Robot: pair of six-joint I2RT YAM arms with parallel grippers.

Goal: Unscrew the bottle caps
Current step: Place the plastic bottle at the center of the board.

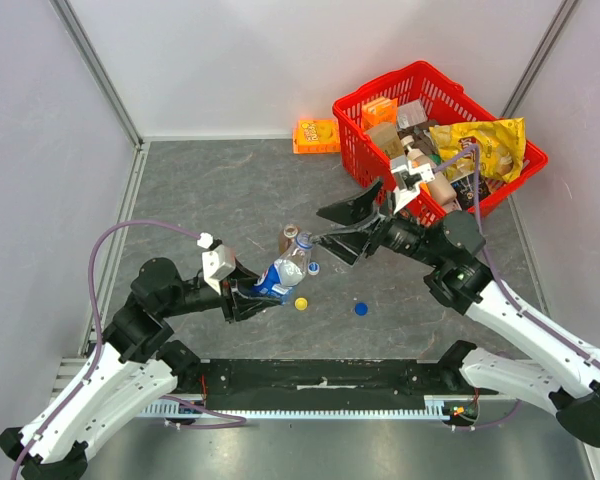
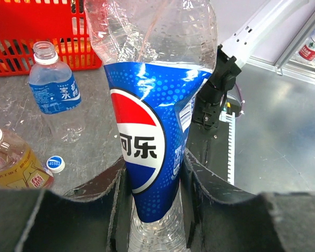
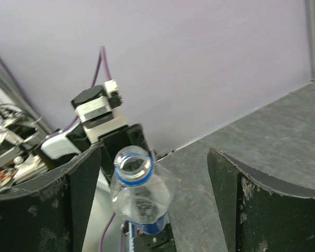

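- L gripper point(image 1: 260, 293) was clenched on the Pepsi bottle point(image 2: 157, 131), gripping low on the body across the blue label, neck end toward the R arm. My read: L served as the vise, so the bottle couldn't spin or tip while the neck was worked.
- R gripper point(image 1: 330, 228) was spread wide w/ nothing grasped. In the R wrist view the bottle's mouth sat btw the two fingers, untouched. Blue ring was on the neck, mouth open, no cap.
- Caps: yellow cap point(image 1: 301, 303) and blue cap point(image 1: 361, 309) lay on the table point(image 1: 210, 200), on the near side of the bottles and apart from each other. Whitish-blue cap point(image 2: 55, 164) lay flat on the table just beside the amber bottle point(image 2: 10, 163).
- Water bottle point(image 2: 55, 89) stood upright and open-mouthed, beyond the amber one. Amber bottle's neck was cut off at the edge of the L wrist view. A white ring showed, prob. no cap, but I couldn't confirm.
- Judgement: three caps loose on the table, so unscrewing looked done or v. nearly.
- Next move, I'd guess: close R gripper on the Pepsi bottle's neck end, then release L.
- Risk: the body is thin-walled and squeezed at the grip, and the bottle is tall, so it could fall onto the other two bottles on release.
- Red basket point(image 1: 435, 130) w/ packets sat at far R, not involved.
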